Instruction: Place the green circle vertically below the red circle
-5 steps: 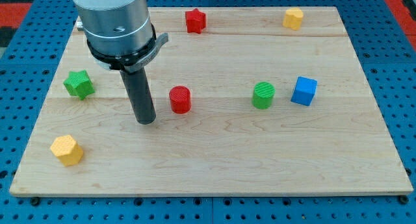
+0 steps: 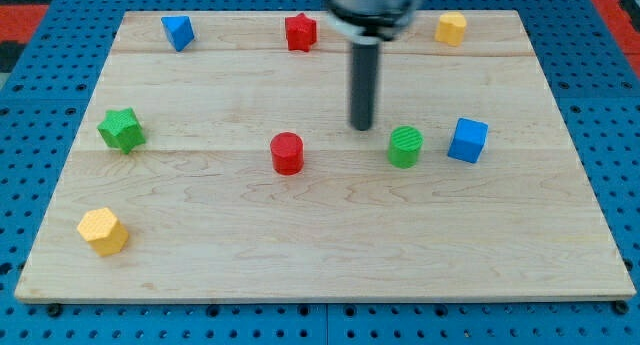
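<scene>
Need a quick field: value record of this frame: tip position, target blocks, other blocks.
tip: my tip on the board, up-left of the green circle, apart from it
green circle: to the view's right of the red circle, about level with it, not below
blue cube: right of the green circle
other blocks: green star, yellow block, blue block, red star, yellow block at top right
board: wooden board
</scene>
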{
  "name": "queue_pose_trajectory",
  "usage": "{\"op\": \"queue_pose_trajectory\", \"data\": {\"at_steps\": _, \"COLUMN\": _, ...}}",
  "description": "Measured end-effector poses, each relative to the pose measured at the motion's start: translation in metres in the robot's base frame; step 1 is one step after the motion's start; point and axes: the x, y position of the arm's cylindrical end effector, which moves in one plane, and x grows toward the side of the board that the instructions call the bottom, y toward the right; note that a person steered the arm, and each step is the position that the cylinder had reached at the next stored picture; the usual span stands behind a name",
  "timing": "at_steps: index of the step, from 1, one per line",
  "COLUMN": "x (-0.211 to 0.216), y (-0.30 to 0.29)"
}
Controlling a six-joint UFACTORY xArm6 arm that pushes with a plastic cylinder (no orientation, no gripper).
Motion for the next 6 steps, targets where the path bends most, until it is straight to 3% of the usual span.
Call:
{"op": "queue_pose_trajectory", "data": {"at_steps": 1, "x": 0.001, "y": 0.045}}
{"op": "queue_pose_trajectory", "data": {"at_steps": 3, "x": 0.021, "y": 0.018}}
{"op": "queue_pose_trajectory", "data": {"at_steps": 6, "x": 0.09, "y": -0.002}}
